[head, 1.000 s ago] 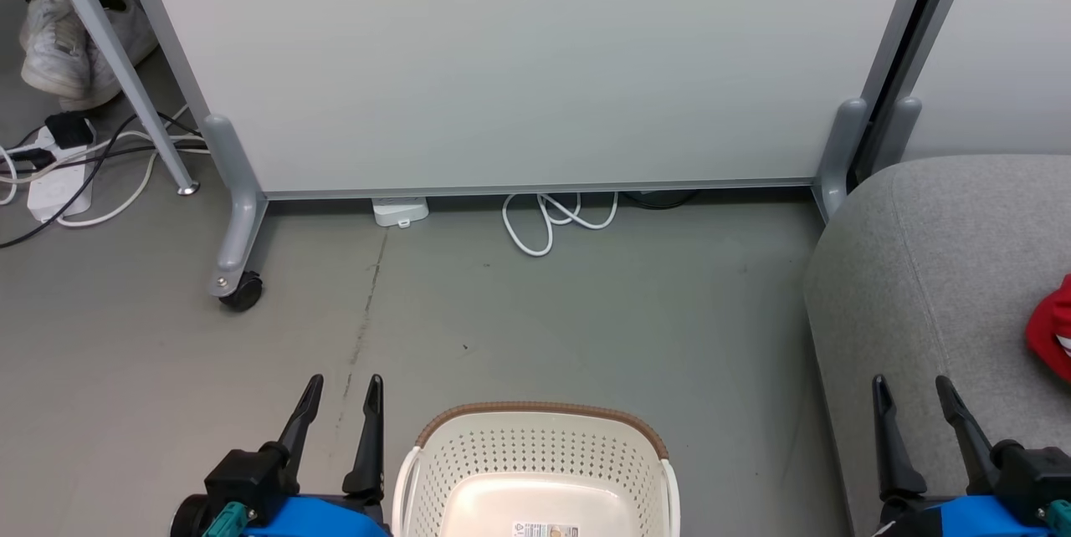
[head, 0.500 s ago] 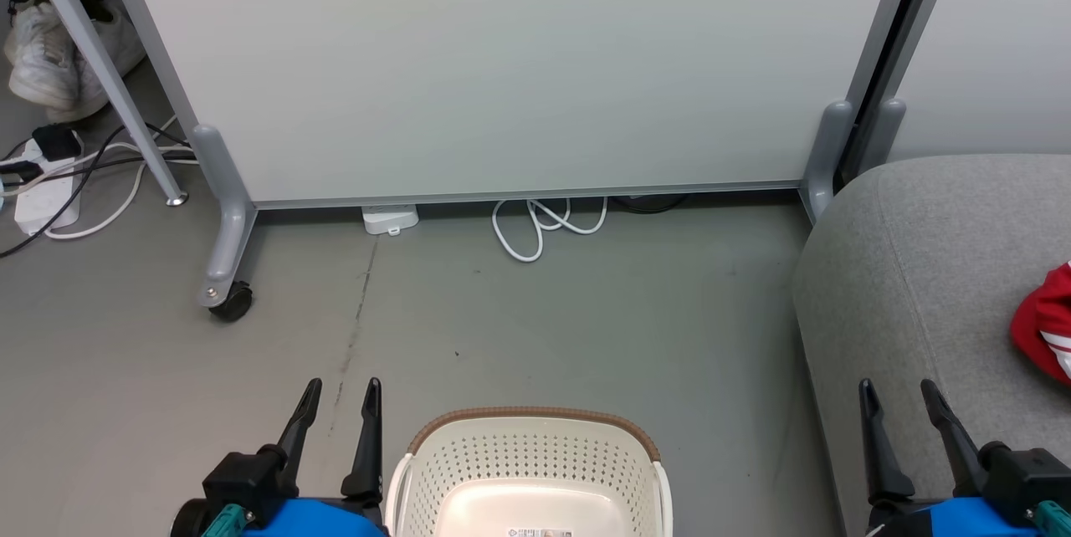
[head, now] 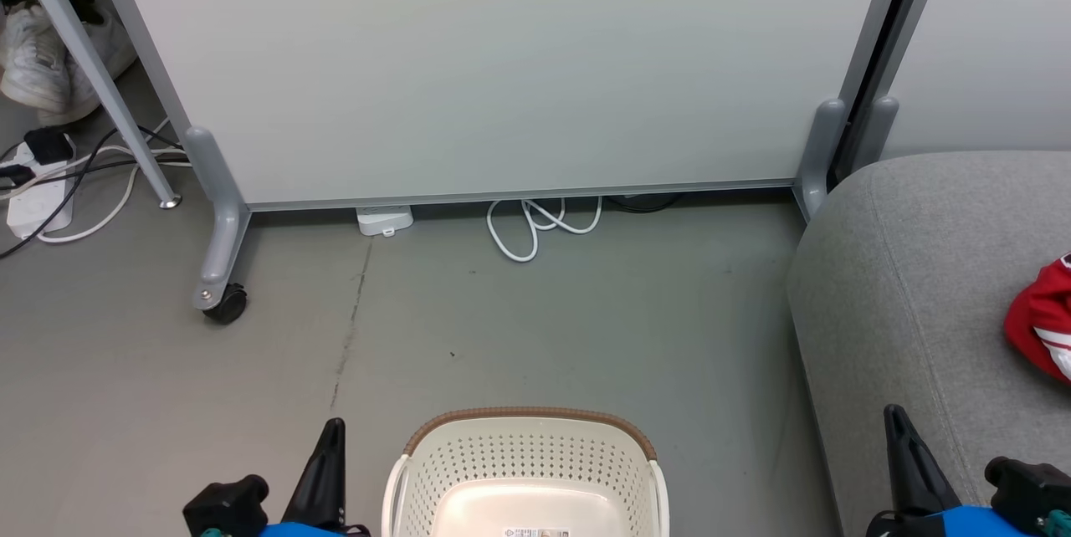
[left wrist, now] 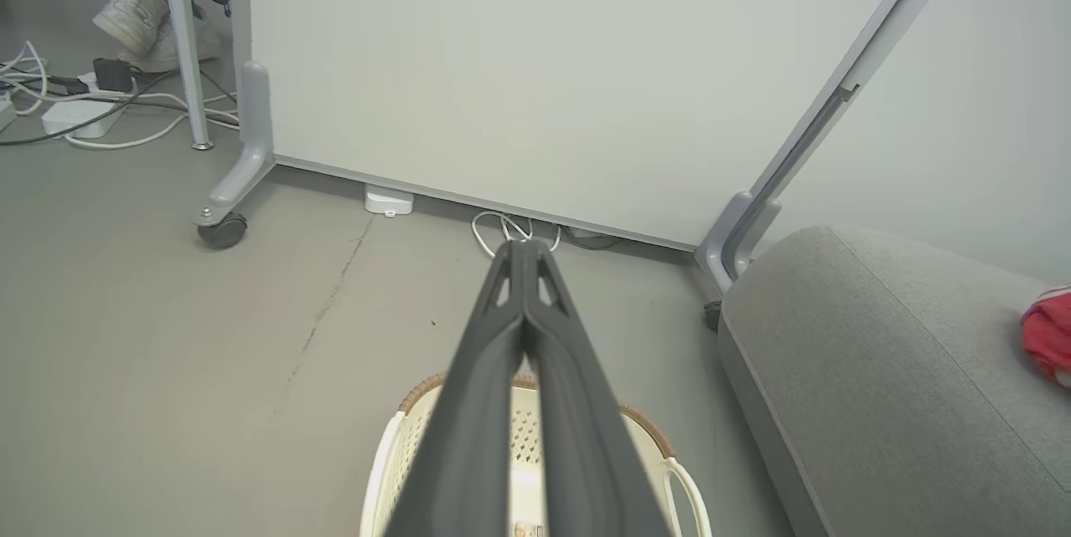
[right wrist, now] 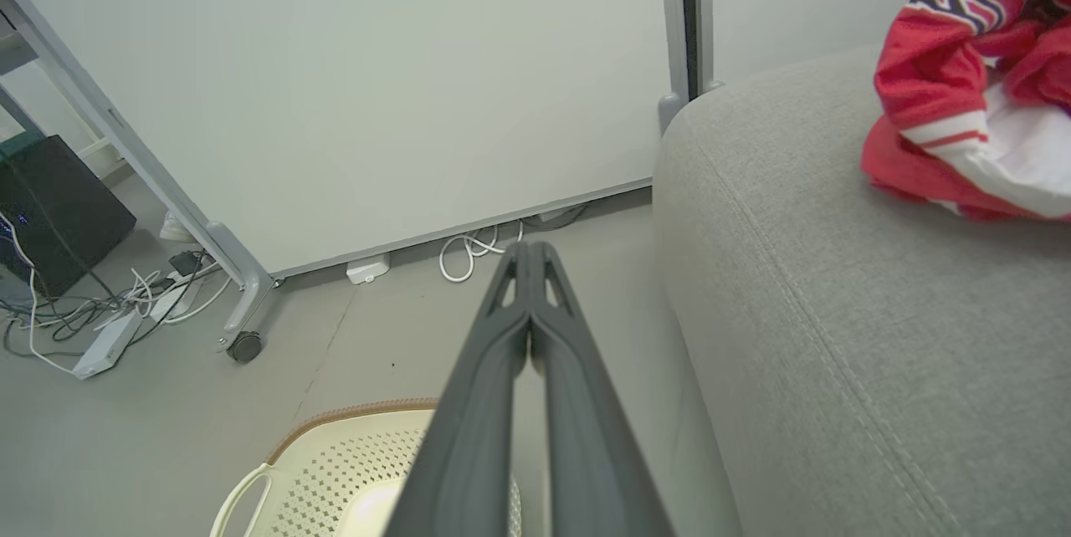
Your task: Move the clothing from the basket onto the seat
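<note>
Both jaws are pinched shut, empty. The basket (head: 529,452) between them looks cleared out, and the clothing (head: 1037,324) sits on the seat (head: 904,286) past the right jaws. Basically done.

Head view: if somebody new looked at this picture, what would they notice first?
The bright red clothing jumps out first, lying on the big grey seat at the right edge. Next comes the cream basket with its brown rim at the bottom middle, and the part of its inside that shows is bare. Behind everything stands a wide pale panel on wheels.
</note>
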